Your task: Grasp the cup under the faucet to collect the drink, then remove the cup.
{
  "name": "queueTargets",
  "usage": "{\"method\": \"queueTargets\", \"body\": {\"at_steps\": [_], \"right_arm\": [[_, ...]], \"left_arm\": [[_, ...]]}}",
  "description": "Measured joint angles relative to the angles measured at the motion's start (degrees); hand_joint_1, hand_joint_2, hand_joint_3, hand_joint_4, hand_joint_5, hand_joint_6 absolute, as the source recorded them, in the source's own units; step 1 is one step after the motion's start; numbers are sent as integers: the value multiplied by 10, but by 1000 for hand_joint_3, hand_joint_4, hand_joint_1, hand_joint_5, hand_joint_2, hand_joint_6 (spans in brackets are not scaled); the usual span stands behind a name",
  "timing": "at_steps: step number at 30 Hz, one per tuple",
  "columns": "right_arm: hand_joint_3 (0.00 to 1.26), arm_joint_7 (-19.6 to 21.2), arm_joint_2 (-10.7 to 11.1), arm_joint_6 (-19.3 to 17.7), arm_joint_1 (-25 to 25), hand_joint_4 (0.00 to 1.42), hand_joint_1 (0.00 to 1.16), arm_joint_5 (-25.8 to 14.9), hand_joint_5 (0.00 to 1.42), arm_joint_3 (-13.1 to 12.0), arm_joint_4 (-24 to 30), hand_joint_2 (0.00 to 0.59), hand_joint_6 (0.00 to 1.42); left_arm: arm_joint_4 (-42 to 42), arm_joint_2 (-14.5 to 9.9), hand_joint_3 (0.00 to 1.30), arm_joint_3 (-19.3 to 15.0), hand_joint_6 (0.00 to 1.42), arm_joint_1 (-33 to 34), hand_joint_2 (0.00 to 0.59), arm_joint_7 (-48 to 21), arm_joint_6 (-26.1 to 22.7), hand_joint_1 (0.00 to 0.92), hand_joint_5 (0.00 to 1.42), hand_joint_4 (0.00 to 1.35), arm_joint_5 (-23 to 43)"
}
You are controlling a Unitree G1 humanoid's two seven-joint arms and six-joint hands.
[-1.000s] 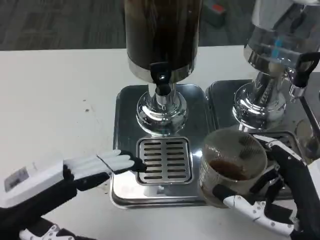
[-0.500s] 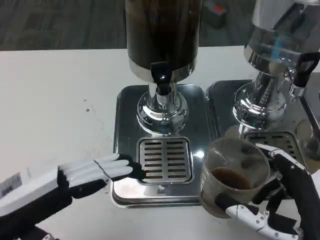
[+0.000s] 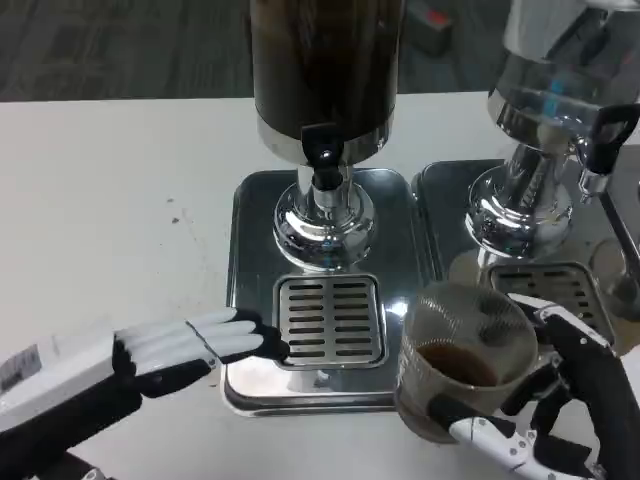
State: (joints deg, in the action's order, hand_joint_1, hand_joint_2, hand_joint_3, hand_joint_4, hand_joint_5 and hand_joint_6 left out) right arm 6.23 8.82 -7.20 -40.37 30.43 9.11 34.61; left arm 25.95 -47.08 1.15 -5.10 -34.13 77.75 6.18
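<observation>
A clear cup [image 3: 462,352] with dark drink in its bottom sits in my right hand [image 3: 565,395], whose fingers wrap its right and front sides. The cup is held at the lower right, off to the right of the drip grate [image 3: 329,319] and away from the black faucet [image 3: 323,160] of the dark drink dispenser [image 3: 322,70]. My left hand [image 3: 175,350] is held open above the table at the lower left, fingertips over the left part of the steel tray [image 3: 250,260] beside the grate.
A second dispenser [image 3: 555,110] with a clear tank stands on its own steel tray [image 3: 440,190] at the right, with its own grate [image 3: 545,280] just behind the cup. White table surface stretches to the left.
The cup and my right hand have drifted slightly down and toward me. My left hand has pulled back a little to the lower left, fingertips still over the tray.
</observation>
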Motion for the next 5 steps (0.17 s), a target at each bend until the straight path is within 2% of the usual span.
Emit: {"method": "queueTargets", "body": {"at_steps": [5], "right_arm": [[577,0,0,-3,0,627,947,0,830,0,0,186,1033]], "left_arm": [[0,-1,165,0,225,0,109,0,0,0,79,69,0]]}}
